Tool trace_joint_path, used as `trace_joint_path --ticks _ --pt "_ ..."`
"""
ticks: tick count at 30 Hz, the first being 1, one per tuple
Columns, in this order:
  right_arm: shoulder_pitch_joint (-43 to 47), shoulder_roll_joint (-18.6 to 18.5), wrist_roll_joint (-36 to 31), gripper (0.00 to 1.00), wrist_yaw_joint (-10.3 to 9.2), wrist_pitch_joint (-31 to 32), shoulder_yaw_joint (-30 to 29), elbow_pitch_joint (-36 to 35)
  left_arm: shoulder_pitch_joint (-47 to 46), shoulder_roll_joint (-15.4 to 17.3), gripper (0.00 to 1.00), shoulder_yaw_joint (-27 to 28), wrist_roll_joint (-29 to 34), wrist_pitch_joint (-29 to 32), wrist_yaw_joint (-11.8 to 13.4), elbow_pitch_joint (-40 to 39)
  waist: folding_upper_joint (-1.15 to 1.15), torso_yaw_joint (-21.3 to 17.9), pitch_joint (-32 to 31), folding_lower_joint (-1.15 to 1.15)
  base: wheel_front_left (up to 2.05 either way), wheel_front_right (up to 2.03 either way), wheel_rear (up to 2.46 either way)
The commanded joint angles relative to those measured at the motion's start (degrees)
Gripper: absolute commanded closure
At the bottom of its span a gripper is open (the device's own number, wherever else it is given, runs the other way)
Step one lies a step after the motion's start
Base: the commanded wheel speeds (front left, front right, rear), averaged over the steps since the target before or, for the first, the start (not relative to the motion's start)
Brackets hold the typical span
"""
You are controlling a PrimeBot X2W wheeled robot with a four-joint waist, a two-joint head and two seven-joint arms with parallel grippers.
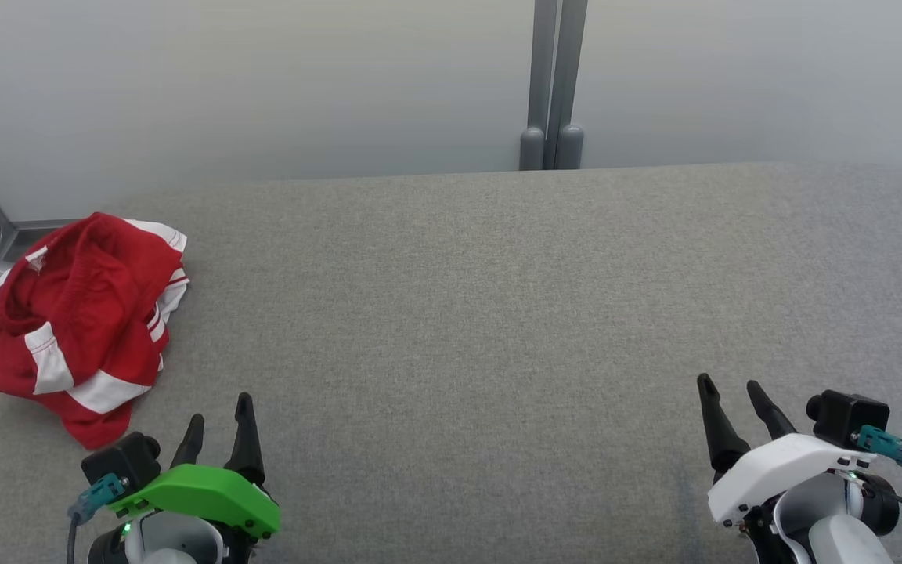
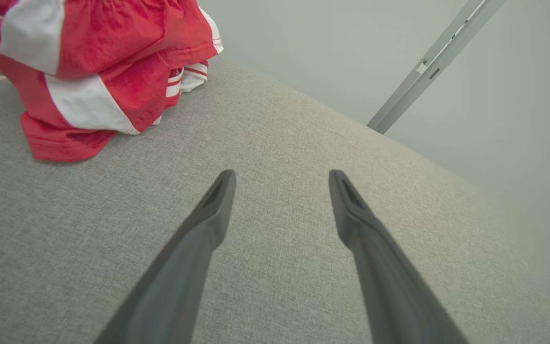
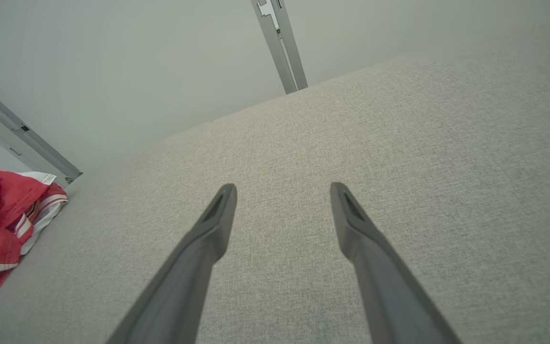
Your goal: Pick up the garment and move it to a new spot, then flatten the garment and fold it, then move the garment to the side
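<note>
Head view puts your left gripper (image 1: 220, 409) and right gripper (image 1: 729, 383) nearest, both spread and empty; beyond the left one (so it's your natural reach) the red-and-white garment (image 1: 83, 313) lies crumpled, far left on the grey padded surface (image 1: 498, 298).

The crumpled fabric garment (image 1: 83, 313) is red with white bands and thin stripes; the cloth-covered desk (image 1: 498, 313) is plain grey.

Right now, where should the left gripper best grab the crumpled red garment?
Likely a raised fold on the near right side of the garment, approached from above and from the right by the open left gripper. The heap stands bunched there, offering ridges to pinch; its hem lies flat on the grey surface.
</note>
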Motion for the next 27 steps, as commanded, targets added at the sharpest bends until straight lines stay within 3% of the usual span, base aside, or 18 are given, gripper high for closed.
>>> trace_joint_path --ticks 1,27 --pt "-1.0 -0.3 -2.3 0.00 0.03 0.1 0.3 -0.6 -1.4 0.7 0.00 -0.3 1.7 -0.5 0.4 -0.1 0.00 0.0 -0.1 0.00 0.00 0.00 0.00" --pt "-1.3 -0.4 -16.0 0.00 0.03 -0.5 2.9 1.0 -1.2 2.9 0.00 -3.0 10.6 -3.4 2.3 2.1 0.00 0.1 -1.3 0.00 0.00 0.00 0.00"
